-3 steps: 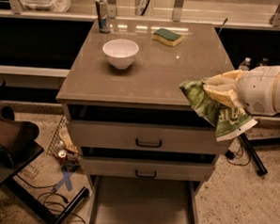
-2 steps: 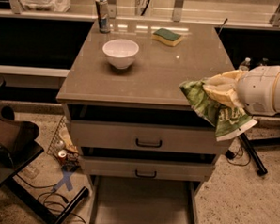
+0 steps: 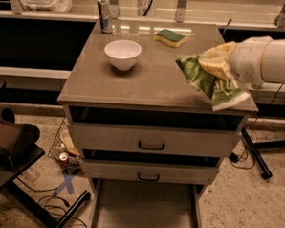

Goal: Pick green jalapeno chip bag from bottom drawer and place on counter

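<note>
My gripper point(image 3: 216, 62), at the end of the white arm reaching in from the right, is shut on the green jalapeno chip bag point(image 3: 207, 85). The crumpled bag hangs from the yellowish fingers point(image 3: 217, 67) over the right front part of the counter point(image 3: 149, 85), close above its surface. I cannot tell whether the bag touches the top. The bottom drawer point(image 3: 145, 207) stands pulled out near the floor, and its visible floor is bare.
A white bowl point(image 3: 122, 53) stands at the counter's left middle. A green-and-yellow sponge point(image 3: 170, 37) and a can point(image 3: 105, 15) are at the back. Two drawers with black handles point(image 3: 151, 145) are shut. A dark chair point(image 3: 7, 145) and floor clutter point(image 3: 64, 152) are at the left.
My gripper has carried the chip bag up and to the left, from beside the counter's right front corner to over its top.
</note>
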### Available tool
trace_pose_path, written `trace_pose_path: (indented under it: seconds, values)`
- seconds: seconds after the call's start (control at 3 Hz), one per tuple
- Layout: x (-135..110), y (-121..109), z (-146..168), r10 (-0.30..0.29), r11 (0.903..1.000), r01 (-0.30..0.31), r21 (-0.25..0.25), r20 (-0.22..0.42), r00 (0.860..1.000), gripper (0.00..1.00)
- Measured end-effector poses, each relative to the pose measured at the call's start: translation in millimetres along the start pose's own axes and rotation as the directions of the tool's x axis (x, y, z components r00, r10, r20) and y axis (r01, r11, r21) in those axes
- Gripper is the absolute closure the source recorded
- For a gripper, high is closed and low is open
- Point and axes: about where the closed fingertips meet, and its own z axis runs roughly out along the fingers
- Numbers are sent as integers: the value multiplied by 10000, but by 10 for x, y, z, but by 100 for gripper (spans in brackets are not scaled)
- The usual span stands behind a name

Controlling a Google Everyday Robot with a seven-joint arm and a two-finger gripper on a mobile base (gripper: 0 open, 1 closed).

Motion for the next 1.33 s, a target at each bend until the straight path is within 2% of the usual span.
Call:
trace_pose_path:
  seconds: [0.33, 0.67, 1.0, 1.33]
  values:
    - [-203, -395, 330, -475, 9988, 464, 170, 683, 9965, 100]
    - [-418, -628, 852, -886, 9959, 905, -44, 1632, 9826, 100]
    - [-526, -758, 917, -987, 9951, 984, 115, 1919, 9764, 85]
    - [-538, -728, 958, -978, 9951, 990, 38, 1948, 9759, 54]
